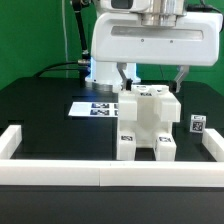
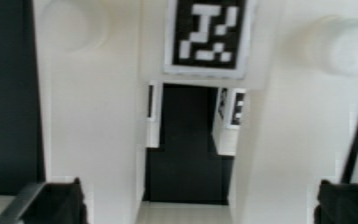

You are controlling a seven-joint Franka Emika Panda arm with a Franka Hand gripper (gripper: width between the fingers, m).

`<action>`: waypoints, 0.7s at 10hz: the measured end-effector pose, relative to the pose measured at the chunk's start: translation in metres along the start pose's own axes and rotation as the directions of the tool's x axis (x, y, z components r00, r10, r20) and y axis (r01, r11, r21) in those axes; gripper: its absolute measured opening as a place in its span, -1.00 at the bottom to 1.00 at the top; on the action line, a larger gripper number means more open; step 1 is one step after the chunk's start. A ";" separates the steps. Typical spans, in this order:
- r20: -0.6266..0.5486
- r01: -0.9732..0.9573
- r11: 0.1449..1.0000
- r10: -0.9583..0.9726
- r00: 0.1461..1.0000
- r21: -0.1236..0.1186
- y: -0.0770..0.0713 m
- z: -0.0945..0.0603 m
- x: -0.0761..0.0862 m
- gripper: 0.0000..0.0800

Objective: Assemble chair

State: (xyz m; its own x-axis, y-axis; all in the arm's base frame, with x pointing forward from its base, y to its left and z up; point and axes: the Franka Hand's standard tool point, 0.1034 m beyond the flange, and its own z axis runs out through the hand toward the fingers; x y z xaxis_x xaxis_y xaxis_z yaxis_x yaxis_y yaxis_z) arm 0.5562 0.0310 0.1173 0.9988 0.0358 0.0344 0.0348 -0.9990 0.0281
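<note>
The partly built white chair [image 1: 148, 122] stands upright on the black table near the front rail, with small square tags on its blocky parts. My gripper [image 1: 151, 80] hangs just above it with its dark fingers [image 1: 122, 76] spread wide, one to each side of the chair's top, holding nothing. In the wrist view the chair [image 2: 96, 120] fills the picture, with a tag [image 2: 208, 35] on top and a dark slot [image 2: 190, 140] below it. The gripper [image 2: 197, 205] is open, and its fingertips [image 2: 48, 200] sit at the two edges of the white part.
The marker board [image 1: 98, 108] lies flat on the table behind the chair, toward the exterior view's left. A small white tagged part [image 1: 197, 125] sits at the exterior view's right. White border rails [image 1: 60, 170] run along the front and sides.
</note>
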 end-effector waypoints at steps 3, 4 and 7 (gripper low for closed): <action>-0.009 -0.067 0.997 0.068 0.998 0.027 -0.013 -0.019 -0.020 0.62; -0.012 -0.119 0.992 0.119 0.993 0.039 -0.019 -0.022 -0.033 0.62; -0.008 -0.225 0.973 0.226 0.974 0.053 -0.059 -0.013 -0.073 0.62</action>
State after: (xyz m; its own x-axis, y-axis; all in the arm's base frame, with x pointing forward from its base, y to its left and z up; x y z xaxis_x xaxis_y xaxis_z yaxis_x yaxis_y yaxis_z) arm 0.4805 0.0874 0.1259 0.9805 -0.1908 0.0475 -0.1894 -0.9813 -0.0329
